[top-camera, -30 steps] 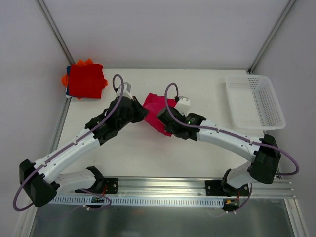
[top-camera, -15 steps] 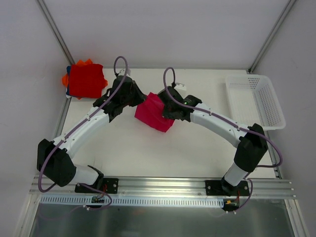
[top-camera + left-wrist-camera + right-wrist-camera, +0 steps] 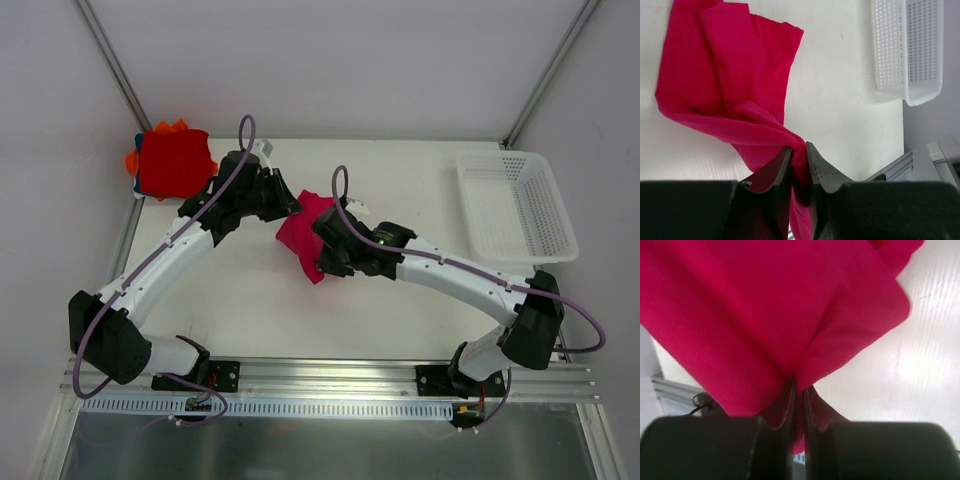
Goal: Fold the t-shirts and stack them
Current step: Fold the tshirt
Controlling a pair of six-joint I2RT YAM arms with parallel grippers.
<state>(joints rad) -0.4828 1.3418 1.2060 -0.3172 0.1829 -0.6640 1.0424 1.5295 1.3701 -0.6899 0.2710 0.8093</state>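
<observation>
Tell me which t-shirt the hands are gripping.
The crimson-pink t-shirt in the middle, pinched by left hand and right hand; the red stack lies untouched in the far-left corner.

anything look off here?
Nothing damaged. The crimson-pink t-shirt is bunched and lopsided, pinched by the left gripper and the right gripper, not a neat square. The folded stack at the far left corner is ragged: orange cloth pokes out at its left edge.
</observation>
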